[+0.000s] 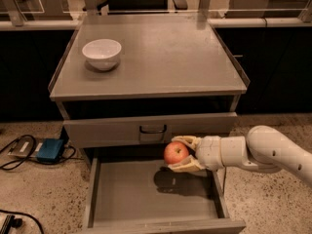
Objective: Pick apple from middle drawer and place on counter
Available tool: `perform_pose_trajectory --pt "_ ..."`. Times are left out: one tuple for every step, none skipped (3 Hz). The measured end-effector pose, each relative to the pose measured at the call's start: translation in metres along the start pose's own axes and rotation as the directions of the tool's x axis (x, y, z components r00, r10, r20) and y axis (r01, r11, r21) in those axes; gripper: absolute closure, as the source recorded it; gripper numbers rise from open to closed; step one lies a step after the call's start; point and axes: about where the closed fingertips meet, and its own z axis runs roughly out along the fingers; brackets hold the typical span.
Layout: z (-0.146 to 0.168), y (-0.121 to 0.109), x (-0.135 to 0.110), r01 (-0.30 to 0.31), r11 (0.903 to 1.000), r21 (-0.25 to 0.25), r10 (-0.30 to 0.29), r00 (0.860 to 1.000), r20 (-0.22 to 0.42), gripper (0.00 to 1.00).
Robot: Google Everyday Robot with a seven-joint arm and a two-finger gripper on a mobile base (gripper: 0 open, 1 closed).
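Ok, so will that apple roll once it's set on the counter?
Probably: the apple is round, and the counter looks flat and smooth. It seems rigid, holding shape in the gripper above the middle drawer.

Smooth white arm (273,150), beige-fingered tool (179,153) above drawer (136,194)

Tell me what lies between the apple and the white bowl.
In the camera view, the gripper holds the apple above the middle drawer; between it and the white bowl lie the closed drawer front and bare counter.
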Motion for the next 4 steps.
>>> perform_pose_trajectory --pt "0.0 0.0 0.0 0.0 1.0 0.0 0.0 1.0 0.0 1.0" --pt "-0.007 -0.016 -0.025 0.06 0.9982 0.004 -0.06 0.998 0.005 1.0" --pt "-0.02 -0.047 -0.063 0.138 0.9904 0.006 -0.138 0.99 -0.027 1.0" --pt "-0.032 -0.073 -0.101 0.203 0.9791 -0.003 -0.203 0.978 -0.049 1.0"
